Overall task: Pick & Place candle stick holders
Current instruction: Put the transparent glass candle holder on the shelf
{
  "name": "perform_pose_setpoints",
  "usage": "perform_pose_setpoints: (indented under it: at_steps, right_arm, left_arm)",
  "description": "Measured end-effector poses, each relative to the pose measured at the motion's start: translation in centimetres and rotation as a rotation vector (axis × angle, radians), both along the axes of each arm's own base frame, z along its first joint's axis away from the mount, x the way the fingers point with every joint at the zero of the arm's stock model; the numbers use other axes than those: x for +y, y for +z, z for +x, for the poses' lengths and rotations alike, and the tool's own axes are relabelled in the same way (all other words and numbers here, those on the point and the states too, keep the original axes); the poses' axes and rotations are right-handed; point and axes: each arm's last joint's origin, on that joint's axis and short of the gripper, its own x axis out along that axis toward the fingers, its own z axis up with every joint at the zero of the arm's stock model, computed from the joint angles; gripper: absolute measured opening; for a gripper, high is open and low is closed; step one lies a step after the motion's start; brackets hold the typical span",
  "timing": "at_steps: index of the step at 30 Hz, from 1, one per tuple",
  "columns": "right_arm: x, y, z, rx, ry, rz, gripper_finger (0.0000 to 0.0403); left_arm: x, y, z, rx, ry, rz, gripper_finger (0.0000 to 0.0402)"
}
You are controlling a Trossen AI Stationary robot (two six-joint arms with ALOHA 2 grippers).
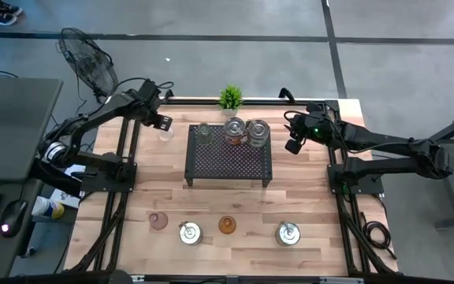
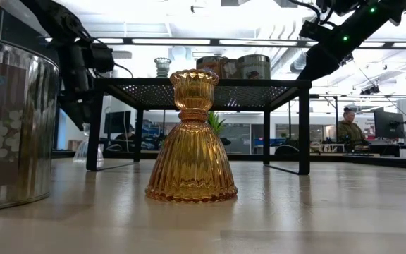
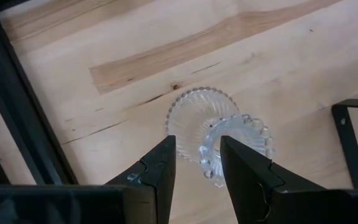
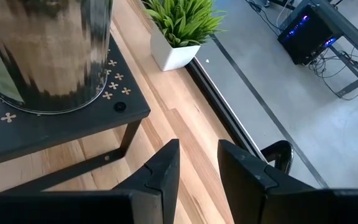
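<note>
At the far left of the table the left gripper hangs over a clear glass holder standing on the wood just left of the black rack. In the left wrist view its fingers are parted with a gap between them and the holder's beaded rim shows through that gap; whether the pads touch the glass is hard to tell from this angle, so I would call it open and poised, not gripping. To take it well, the fingers should straddle the narrow stem below the rim, squarely centred, and close gently, since ribbed glass is slick. The rack's leg stands close on the right, so a straight lift before any sideways travel seems safest.

On the rack's far edge stand a small greenish glass holder and two shiny cans; the near part of its top is bare and offers room for a placement. A small plant sits at the table's far edge behind it.

Along the near edge wait a pink holder, a silver candle can, an amber holder and another silver can, well apart.

The right gripper waits off the rack's far right corner, fingers parted, holding nothing
</note>
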Motion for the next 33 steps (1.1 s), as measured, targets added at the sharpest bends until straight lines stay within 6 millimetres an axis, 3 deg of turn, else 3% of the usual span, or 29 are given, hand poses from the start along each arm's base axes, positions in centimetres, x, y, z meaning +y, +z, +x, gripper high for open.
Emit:
perform_pose_setpoints:
  at_steps: [16,28,33]
  right_arm:
    - [0.0,-0.01,0.0,0.001,0.0,0.001,0.0101]
    - [0.01,-0.03,-0.01,0.001,-0.002,0.004,0.0101]
    - [0.01,-0.03,-0.02,0.002,-0.001,0.004,0.0101]
  left_arm:
    - [0.07,-0.43,0.17,-0.016,-0.006,-0.044,0.012]
    - [0.1,-0.7,0.35,-0.036,-0.023,-0.087,0.0032]
    - [0.1,-0.7,0.36,-0.04,-0.026,-0.09,0.0027]
